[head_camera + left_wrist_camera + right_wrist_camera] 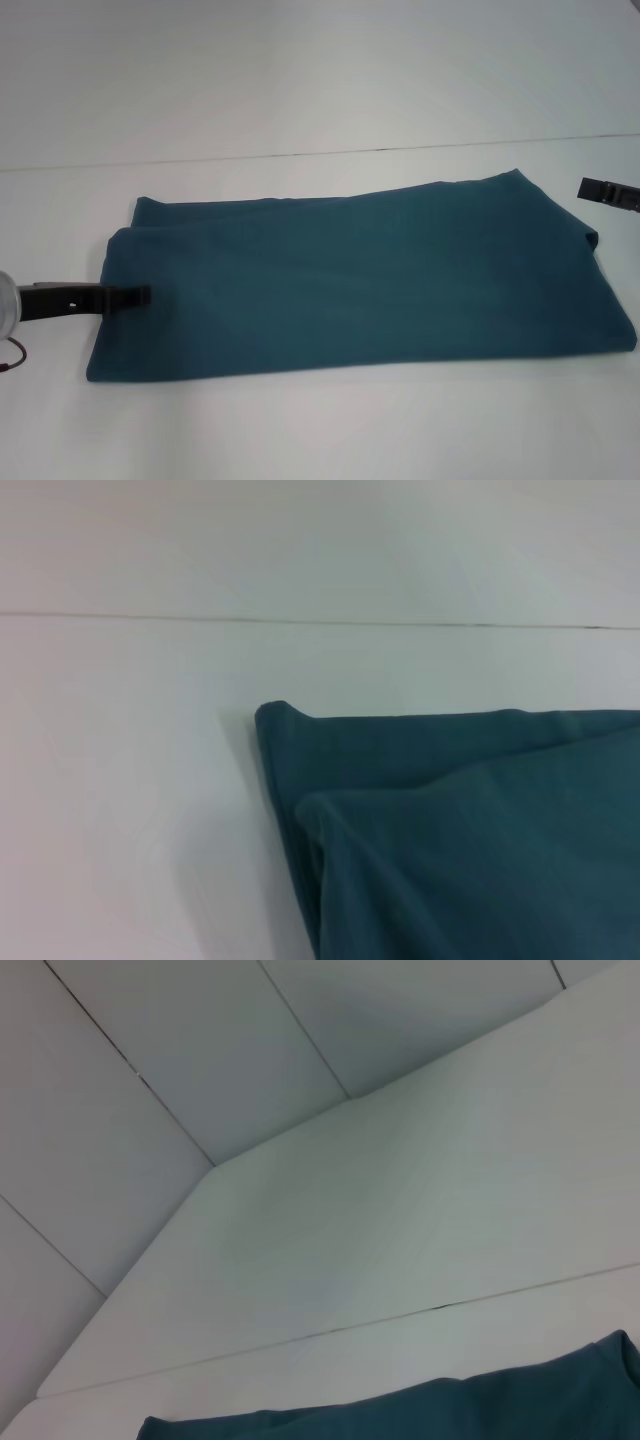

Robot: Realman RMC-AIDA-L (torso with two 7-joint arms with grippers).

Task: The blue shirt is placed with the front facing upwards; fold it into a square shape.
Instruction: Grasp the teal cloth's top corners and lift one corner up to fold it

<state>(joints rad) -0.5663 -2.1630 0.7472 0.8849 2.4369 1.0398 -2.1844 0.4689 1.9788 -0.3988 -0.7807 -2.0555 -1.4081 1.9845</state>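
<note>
From my head camera I see the blue shirt (360, 280) lying flat on the white table (300, 430), folded into a long band that runs across most of the width in front of me, plain teal side up. Its layers are stacked — an under layer peeks out along the far edge and at the left end, where the upper fold sits a little inboard. The right end is an angular edge, slightly tilted toward the near side.

My left gripper (140, 295) is low at the shirt's left end, its dark tips just over the edge of the cloth; the fingers are spread, but I cannot tell from here whether they hold any fabric. The left wrist camera shows only the layered corner of the shirt, not the fingers.

My right gripper (608, 194) hangs at the far right, beside the shirt's right end and apart from it; its opening I cannot tell either.

Around the shirt the table is bare white on the near side and on the far side up to a thin seam (300, 155) across the tabletop. A thin red cable (14, 356) shows near my left arm — nothing else lies close to the cloth edges
</note>
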